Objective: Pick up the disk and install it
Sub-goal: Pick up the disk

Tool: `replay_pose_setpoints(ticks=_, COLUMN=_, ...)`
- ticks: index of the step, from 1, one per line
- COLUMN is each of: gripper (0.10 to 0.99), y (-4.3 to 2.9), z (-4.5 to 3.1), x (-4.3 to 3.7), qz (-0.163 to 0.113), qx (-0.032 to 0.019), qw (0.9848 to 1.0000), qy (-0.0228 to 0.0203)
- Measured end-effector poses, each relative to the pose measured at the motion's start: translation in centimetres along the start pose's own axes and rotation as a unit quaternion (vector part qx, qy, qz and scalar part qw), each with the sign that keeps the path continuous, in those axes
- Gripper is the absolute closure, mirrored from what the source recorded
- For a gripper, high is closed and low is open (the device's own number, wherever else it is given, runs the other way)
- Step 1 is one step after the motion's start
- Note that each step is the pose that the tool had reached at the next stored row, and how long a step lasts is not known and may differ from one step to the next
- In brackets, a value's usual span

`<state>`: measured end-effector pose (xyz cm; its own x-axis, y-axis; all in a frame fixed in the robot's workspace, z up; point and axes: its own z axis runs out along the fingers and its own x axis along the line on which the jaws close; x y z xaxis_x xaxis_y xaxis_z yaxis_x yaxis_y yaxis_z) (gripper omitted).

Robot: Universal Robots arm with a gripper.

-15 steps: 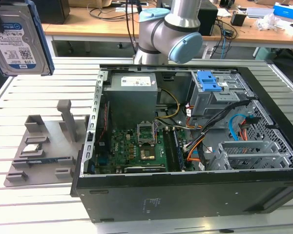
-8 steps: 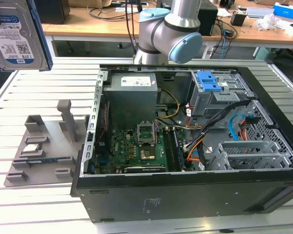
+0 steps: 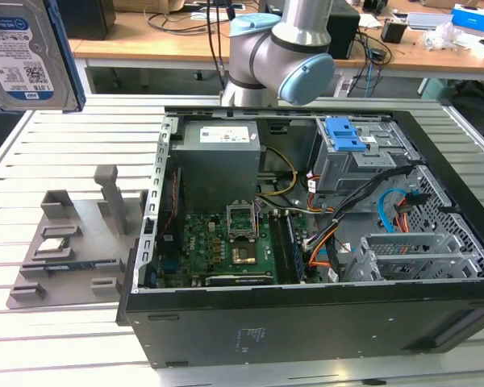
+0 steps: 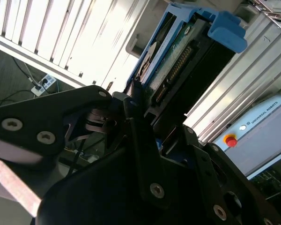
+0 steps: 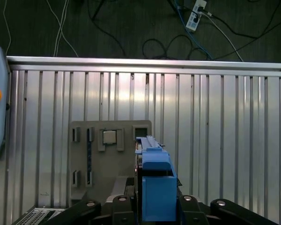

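While pincer [image 5: 152, 201] clamps, disk [image 5: 153, 161] — between its jaws

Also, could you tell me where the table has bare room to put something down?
In the exterior view, bare slats lie between the grey holder and the table's far edge, and along the computer case's near side. Inside the case is crowded.

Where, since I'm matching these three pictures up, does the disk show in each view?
Exterior view: the disk is up high at the exterior view's left, label toward the camera.
Second wrist view: the disk sticks out of the gripper, connector edge showing.
First wrist view: the disk is edge-on in the gripper, blue frame nearest the camera.
Shared landmark: the slatted table, behind the disk in both wrist views.
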<state>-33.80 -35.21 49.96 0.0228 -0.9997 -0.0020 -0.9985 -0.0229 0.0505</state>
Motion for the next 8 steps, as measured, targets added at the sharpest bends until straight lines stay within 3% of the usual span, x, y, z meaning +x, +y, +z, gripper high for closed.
replay_pose_setpoints(ticks=4, gripper=0.722, y=-0.72, z=-0.03, x=0.01, qz=0.000, qx=0.0001, qw=1.0000, qy=0.0002)
replay_pose_setpoints(ticks=8, gripper=0.722, y=-2.07, z=-0.10, x=0.04, qz=0.000, qx=-0.0001, qw=1.0000, qy=0.0005)
